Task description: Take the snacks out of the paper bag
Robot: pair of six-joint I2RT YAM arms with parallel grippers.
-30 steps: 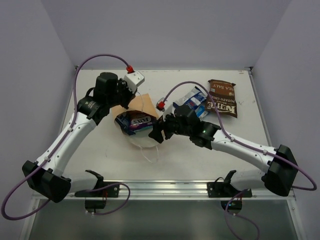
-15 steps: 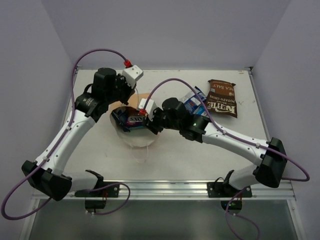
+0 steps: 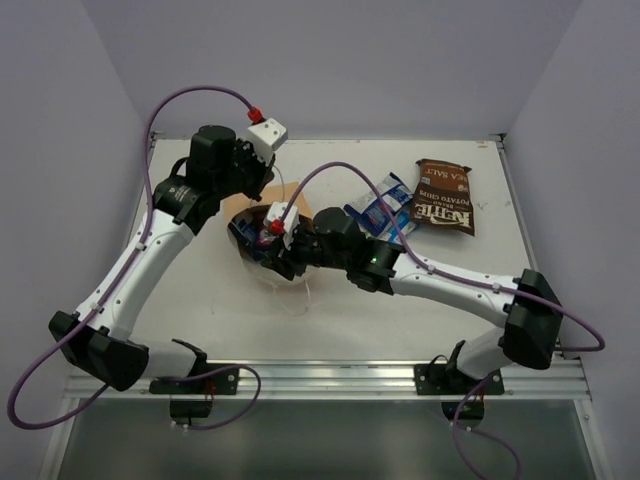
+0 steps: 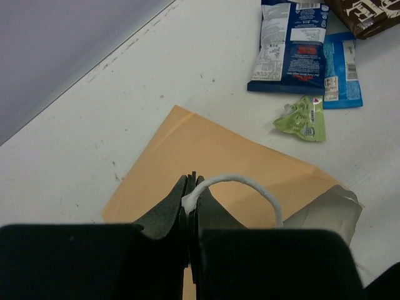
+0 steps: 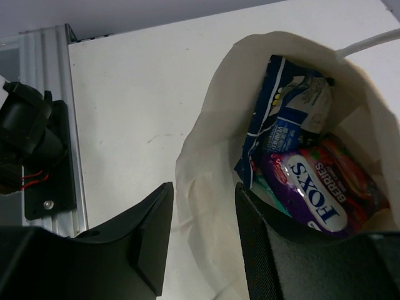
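Note:
The tan paper bag (image 3: 287,286) lies open at the table's middle, its white inside showing in the right wrist view (image 5: 212,156). My left gripper (image 4: 190,195) is shut on its white string handle (image 4: 250,185) and holds the rim up. My right gripper (image 5: 203,215) is open at the bag's mouth, with the near paper wall between its fingers. Inside lie a purple Fox's candy bag (image 5: 319,194), a dark-blue packet (image 5: 287,119) and a teal edge (image 5: 259,187). On the table lie a brown chip bag (image 3: 445,196), a dark-blue chip bag (image 4: 287,47), a blue-white packet (image 4: 342,69) and a green wrapper (image 4: 304,119).
The table's rear edge and side walls close in the work area. A metal rail (image 3: 330,378) with clamps runs along the near edge and shows in the right wrist view (image 5: 53,125). The removed snacks cluster at the back right.
My right gripper has moved left from beside the bag to its mouth. My left gripper keeps hold of the handle and has shifted slightly.

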